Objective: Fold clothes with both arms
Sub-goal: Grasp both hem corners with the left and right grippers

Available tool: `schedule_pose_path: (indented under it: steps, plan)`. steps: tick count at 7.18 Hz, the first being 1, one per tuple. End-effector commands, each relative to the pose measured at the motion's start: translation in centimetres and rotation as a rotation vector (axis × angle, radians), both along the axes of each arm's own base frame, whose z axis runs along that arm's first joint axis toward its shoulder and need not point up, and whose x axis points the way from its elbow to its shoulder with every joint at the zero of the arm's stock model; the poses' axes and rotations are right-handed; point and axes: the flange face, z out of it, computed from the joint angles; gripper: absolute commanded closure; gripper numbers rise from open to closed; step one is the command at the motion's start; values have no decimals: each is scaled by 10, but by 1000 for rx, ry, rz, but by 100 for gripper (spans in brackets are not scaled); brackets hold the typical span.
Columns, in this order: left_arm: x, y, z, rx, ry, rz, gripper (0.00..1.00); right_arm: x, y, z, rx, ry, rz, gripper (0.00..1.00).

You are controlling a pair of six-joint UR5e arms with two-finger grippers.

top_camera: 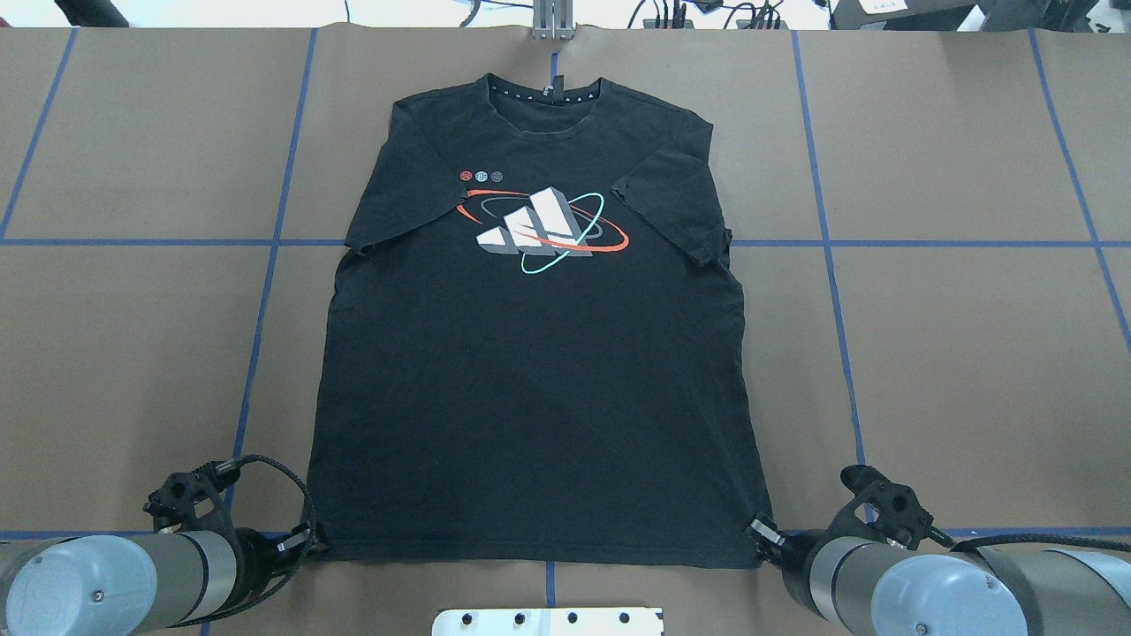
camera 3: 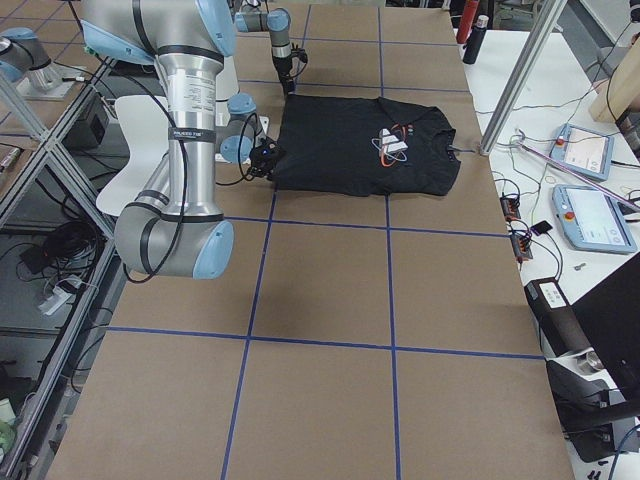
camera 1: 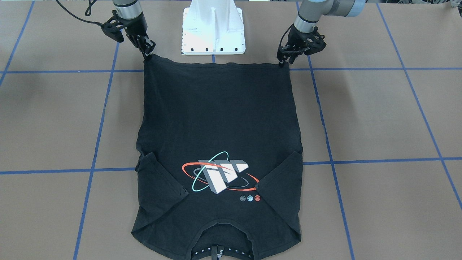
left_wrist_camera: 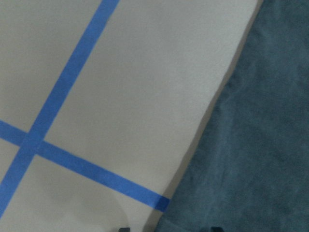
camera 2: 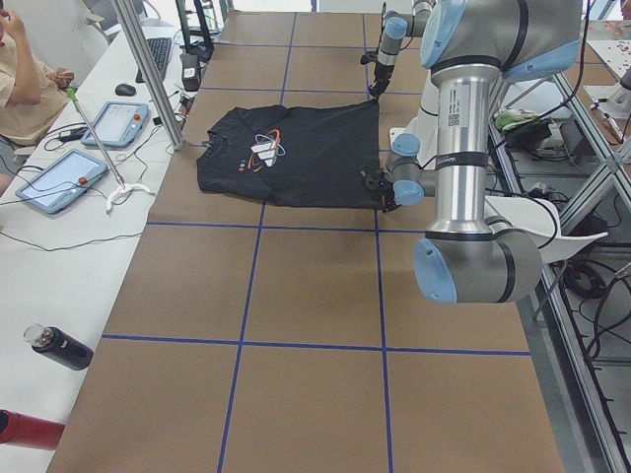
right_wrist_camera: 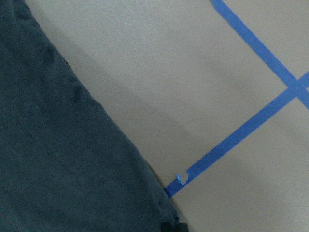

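Both grippers were down at the hem!
Nearest, by the white pedestal base [camera 1: 213, 29], the left gripper [camera 1: 283, 62] stood spread astride one corner; the right gripper pinched the other. The black T-shirt [top_camera: 539, 371] lay flat on the blue-taped table [top_camera: 954, 353], sleeves tucked inward, its block print [top_camera: 541, 231] ringed orange and teal, collar tag [top_camera: 548, 89] unreadable.

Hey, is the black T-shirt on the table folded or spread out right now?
Mostly spread. The T-shirt lies flat, print up, at full length; only its two sleeves are folded in over the chest.
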Motion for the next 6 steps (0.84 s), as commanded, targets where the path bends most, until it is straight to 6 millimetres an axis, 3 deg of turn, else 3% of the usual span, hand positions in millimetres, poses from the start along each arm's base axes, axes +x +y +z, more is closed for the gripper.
schedule_pose_path:
  steps: [1, 2, 3, 4, 6]
  plan:
    - [-6, 1, -3, -3, 5, -1, 94, 0, 0, 0, -2, 0, 1, 100]
    - [-11, 1, -5, -2, 8, -2, 100, 1, -1, 1, 0, 2, 3, 100]
    - [-15, 1, -1, -2, -1, -5, 100, 1, -1, 1, 0, 2, 3, 100]
    - [-20, 2, -11, -12, 20, -10, 100, 1, -1, 0, 0, 0, 3, 100]
    - [-50, 14, -43, -38, 79, 43, 100, 5, -2, -4, 0, -9, 3, 100]
